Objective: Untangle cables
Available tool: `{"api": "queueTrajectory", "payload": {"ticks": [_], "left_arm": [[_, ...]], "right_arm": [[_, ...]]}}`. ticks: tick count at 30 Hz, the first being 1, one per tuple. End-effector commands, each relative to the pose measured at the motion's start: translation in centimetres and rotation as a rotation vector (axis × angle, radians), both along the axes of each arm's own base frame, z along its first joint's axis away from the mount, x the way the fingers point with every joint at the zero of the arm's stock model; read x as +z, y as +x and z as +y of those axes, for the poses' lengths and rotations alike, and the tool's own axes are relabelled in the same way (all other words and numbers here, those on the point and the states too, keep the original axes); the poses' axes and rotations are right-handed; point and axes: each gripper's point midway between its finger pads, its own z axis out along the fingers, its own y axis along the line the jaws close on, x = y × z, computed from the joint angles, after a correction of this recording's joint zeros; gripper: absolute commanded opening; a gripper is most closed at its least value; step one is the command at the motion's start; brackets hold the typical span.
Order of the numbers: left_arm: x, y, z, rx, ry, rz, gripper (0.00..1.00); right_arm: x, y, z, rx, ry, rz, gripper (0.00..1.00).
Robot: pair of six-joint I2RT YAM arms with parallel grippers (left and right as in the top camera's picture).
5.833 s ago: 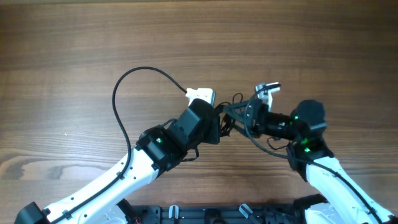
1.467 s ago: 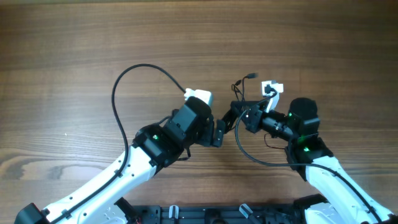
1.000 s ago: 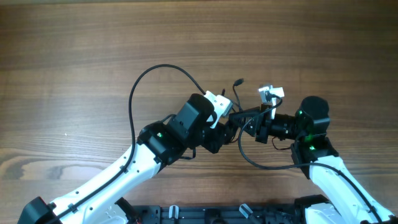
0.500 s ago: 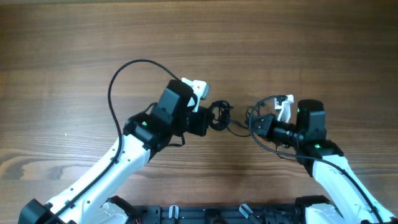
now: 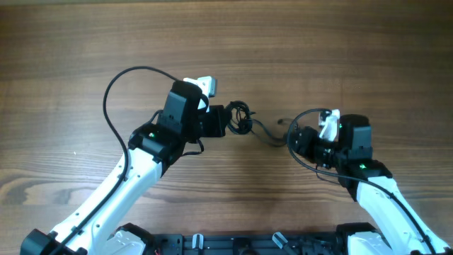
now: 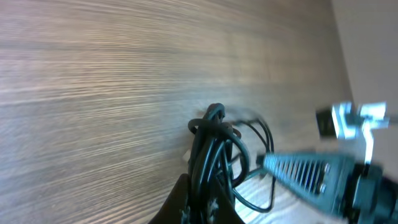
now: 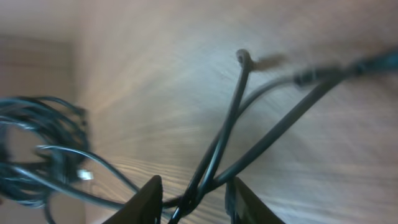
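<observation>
The cables point(image 5: 241, 117) are a small knotted black bundle just right of my left gripper point(image 5: 225, 122), which is shut on it. In the left wrist view the bundle point(image 6: 213, 146) stands up from between my closed left gripper point(image 6: 208, 202). One thin strand point(image 5: 266, 135) trails right across the table toward my right gripper point(image 5: 294, 140). In the right wrist view my right gripper point(image 7: 198, 202) is open, and black cords point(image 7: 224, 140) cross loosely between its fingers point(image 7: 150, 198). The bundle point(image 7: 37, 149) shows blurred at the left of that view.
A thick black arm cable point(image 5: 112, 99) loops out left of the left arm to a white plug point(image 5: 203, 84). A similar loop point(image 5: 294, 152) curls around the right wrist from its white plug point(image 5: 329, 122). Bare wooden table point(image 5: 283, 49) lies beyond both grippers.
My left gripper has pulled the bundle farther across the table and to the left. My right gripper has narrowed its gap and drawn back right, so the two grippers are farther apart.
</observation>
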Motion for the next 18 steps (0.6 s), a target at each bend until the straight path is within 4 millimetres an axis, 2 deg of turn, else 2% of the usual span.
{"api": "queueTrajectory", "payload": {"ticks": [1, 3, 4, 9, 12, 16, 18], "left_arm": [[1.8, -2.6, -2.9, -0.284, -0.033, -0.113, 0.04], [2.2, -3.3, -3.6, -0.354, -0.043, -0.148, 0.04], [2.3, -3.3, -3.6, -0.354, -0.045, -0.152, 0.04], [2.3, -3.3, -3.6, -0.347, -0.048, -0.144, 0.04], [2.1, -3.0, -3.4, -0.306, -0.050, -0.118, 0.04], [1.1, -0.3, -1.1, 0.075, -0.066, 0.049, 0.04], [0.9, 0.4, -0.4, 0.223, -0.113, 0.128, 0.04]], "right_arm": [[4.4, -0.2, 2.9, 0.223, 0.133, -0.219, 0.66], [7.1, -0.4, 4.0, 0.319, 0.190, -0.351, 0.96], [7.7, -0.4, 4.0, 0.332, 0.200, -0.379, 0.99], [8.4, 1.1, 1.6, 0.231, 0.211, -0.381, 1.00], [8.0, 2.3, -0.2, 0.131, 0.189, -0.360, 0.99], [6.5, 3.6, -1.9, -0.058, 0.202, -0.216, 1.00], [6.1, 4.0, -2.4, -0.115, 0.214, -0.175, 1.00]]}}
